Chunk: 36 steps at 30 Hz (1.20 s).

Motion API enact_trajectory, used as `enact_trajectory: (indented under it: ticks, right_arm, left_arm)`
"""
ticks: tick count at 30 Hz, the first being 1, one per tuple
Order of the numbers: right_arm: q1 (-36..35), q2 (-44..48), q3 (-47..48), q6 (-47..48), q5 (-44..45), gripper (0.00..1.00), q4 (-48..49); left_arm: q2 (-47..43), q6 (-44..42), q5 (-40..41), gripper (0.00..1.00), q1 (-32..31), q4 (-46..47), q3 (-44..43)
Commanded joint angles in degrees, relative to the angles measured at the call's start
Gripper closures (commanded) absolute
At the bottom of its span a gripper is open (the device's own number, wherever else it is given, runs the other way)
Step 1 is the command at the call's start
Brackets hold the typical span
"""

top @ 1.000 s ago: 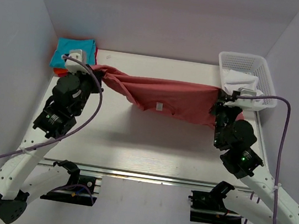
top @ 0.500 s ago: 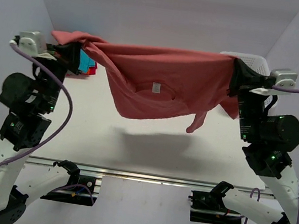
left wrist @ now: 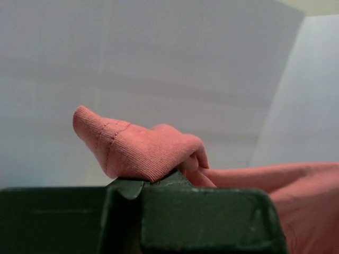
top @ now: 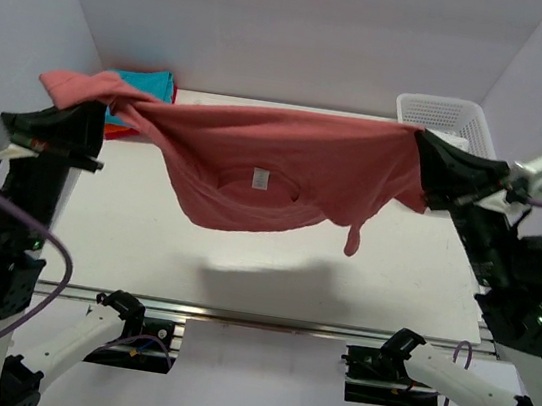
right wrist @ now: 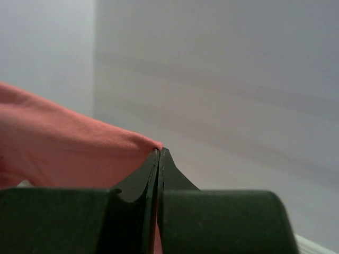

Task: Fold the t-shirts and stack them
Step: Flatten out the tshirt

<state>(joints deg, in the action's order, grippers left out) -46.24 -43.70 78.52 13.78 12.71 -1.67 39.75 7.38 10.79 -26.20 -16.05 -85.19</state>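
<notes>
The dusty salmon-red t-shirt [top: 276, 168] hangs stretched in the air between both grippers, high above the table, its collar tag facing me. My left gripper [top: 96, 121] is shut on its left end, where a bunched fold [left wrist: 137, 148] sticks out past the jaws. My right gripper [top: 421, 154] is shut on its right edge [right wrist: 79, 148]. A sleeve dangles below the right half. Folded teal [top: 152, 80], bright red and orange shirts lie stacked at the table's far left corner, mostly hidden behind the hanging shirt.
A white lattice basket [top: 445, 114] stands at the far right corner of the white table [top: 241, 270]. Grey walls close in the left, back and right sides. The shirt's shadow falls on the table's middle.
Both grippers have lifted the salmon-red shirt higher and swung wider apart and nearer me. The shirt went from a bunched strip held lower in the air to hanging spread higher up.
</notes>
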Motion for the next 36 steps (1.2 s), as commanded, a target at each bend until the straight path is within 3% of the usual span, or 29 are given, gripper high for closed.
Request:
enact_trajectory:
  ticks: [1, 6, 10, 16, 22, 24, 32, 36]
  right_arm:
    - [0.2, 4.4, -0.8, -3.7, -8.7, 1.00, 0.2]
    - [0.1, 8.3, -2.8, -4.4, -9.5, 1.00, -0.6]
    - [0.3, 11.3, -5.3, -5.5, -16.0, 1.00, -3.9]
    - [0.2, 16.3, -12.1, -8.7, -20.7, 1.00, -0.8]
    - [0.1, 13.6, -17.5, -8.3, -10.9, 1.00, 2.8]
    - [0.0, 11.2, -20.9, -8.3, -3.5, 1.00, 5.7]
    - [0.4, 2.3, -31.2, -9.7, 13.2, 1.00, 15.8]
    - [0.7, -4.6, -30.3, -7.9, 21.9, 1.00, 20.2]
  left_arm:
    - [-3.4, 1.1, -5.8, 1.00, 0.4, 0.2, 0.5]
    - [-7.4, 2.5, -6.6, 1.00, 0.4, -0.7, 1.6]
    - [-10.5, 4.5, -8.6, 1.00, 0.4, -1.5, 2.3]
    - [-14.3, 6.2, -10.8, 1.00, 0.9, 0.6, 7.9]
    - [-10.0, 6.7, -3.7, 1.00, 0.9, 0.0, 11.4]
    - [-8.6, 8.1, -0.7, 1.00, 0.9, 0.5, 14.8]
    - [-4.3, 12.0, 18.6, 1.00, 0.9, 3.7, 28.1]
    - [0.9, 12.5, 25.1, 1.00, 0.9, 5.7, 30.7]
